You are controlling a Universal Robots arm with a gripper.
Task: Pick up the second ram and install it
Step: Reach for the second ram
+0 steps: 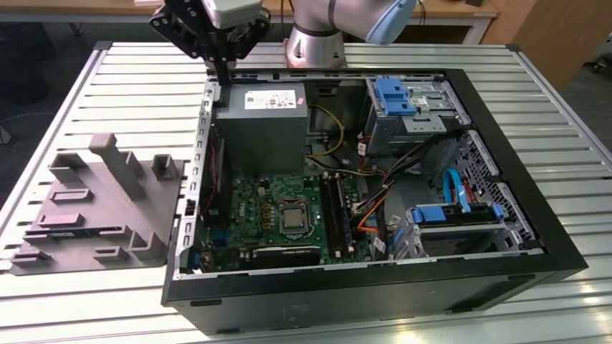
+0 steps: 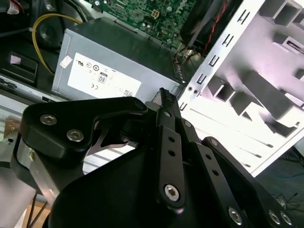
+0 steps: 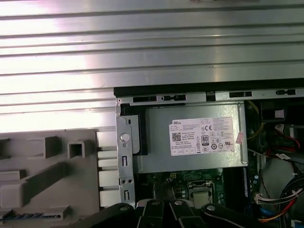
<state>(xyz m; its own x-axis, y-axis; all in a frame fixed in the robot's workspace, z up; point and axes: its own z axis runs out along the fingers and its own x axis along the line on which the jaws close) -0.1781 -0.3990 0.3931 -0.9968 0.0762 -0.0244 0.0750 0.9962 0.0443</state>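
On the silver slatted metal table [image 1: 96, 79] in the exterior view sits a big black open computer case [image 1: 383, 287]. Inside it are a grey metal power box [image 1: 263, 122] and a green motherboard [image 1: 277, 208] with long black slots. The black gripper [image 1: 222, 75] hangs above the far corner of the case on the exterior view's left, just by the power box. Its fingers look pressed close together, a narrow tip with nothing in it. Beside the case, on the exterior view's left, lies a grey plastic holder [image 1: 72, 208] with blocks and grooves. The second ram [image 1: 88, 231], a thin dark blue-green stick, lies flat in a groove of that holder, well apart from the gripper.

In the second wrist view the gripper [image 2: 164, 97] comes to one thin black tip, closed and empty. Past the tip are the power box [image 2: 109, 61] with its white sticker, a bit of the motherboard [image 2: 142, 12], the silver side of the computer case [image 2: 223, 47] and the pale holder [image 2: 275, 95].

In the first wrist view the gripper [image 3: 165, 206] shows as black links in front of the motherboard [image 3: 175, 183]. The power box [image 3: 190, 142] sits in the corner of the case, and the table [image 3: 142, 47] runs beyond it. The holder [image 3: 47, 171] lies just beside the case – the second ram [image 3: 21, 216] is a blue strip in one of its grooves.
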